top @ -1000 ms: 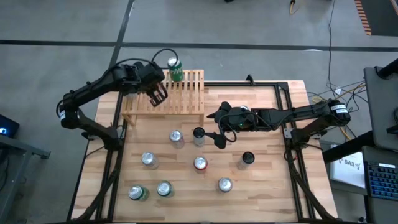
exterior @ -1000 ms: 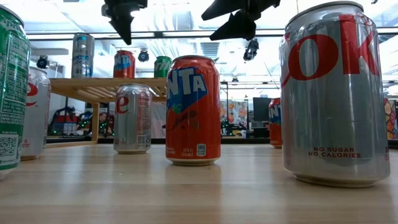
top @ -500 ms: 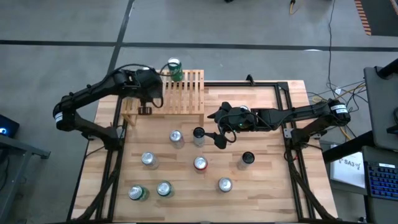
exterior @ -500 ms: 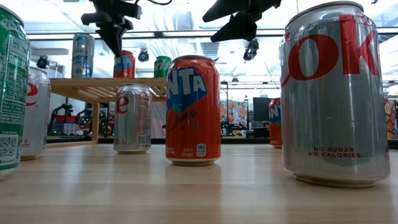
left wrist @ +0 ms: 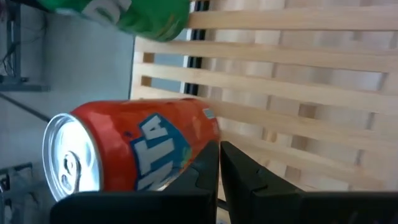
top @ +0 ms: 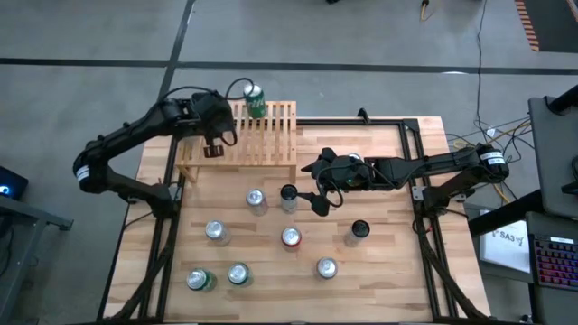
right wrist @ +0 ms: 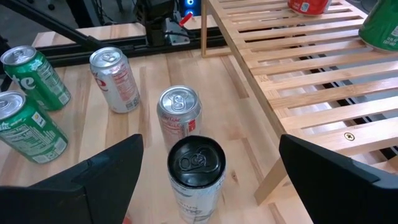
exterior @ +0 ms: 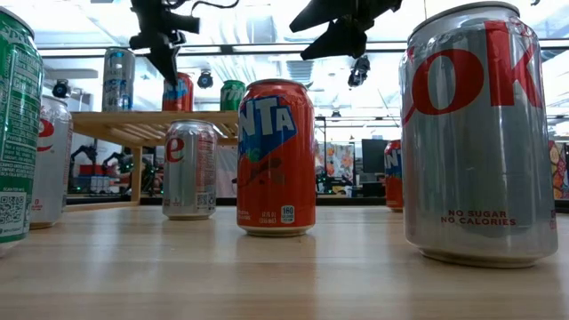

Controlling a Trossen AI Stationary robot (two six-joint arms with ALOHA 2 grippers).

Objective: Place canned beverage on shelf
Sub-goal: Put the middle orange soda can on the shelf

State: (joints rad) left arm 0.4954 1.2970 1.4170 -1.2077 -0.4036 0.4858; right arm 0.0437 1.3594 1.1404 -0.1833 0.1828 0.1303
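Robotics lab or test workshop

A light-wood surface on a black metal frame stands on a grey concrete floor with painted lines; loose cables trail to a side desk with a keyboard, and the low view shows bright ceiling lights and screens in an open room behind.
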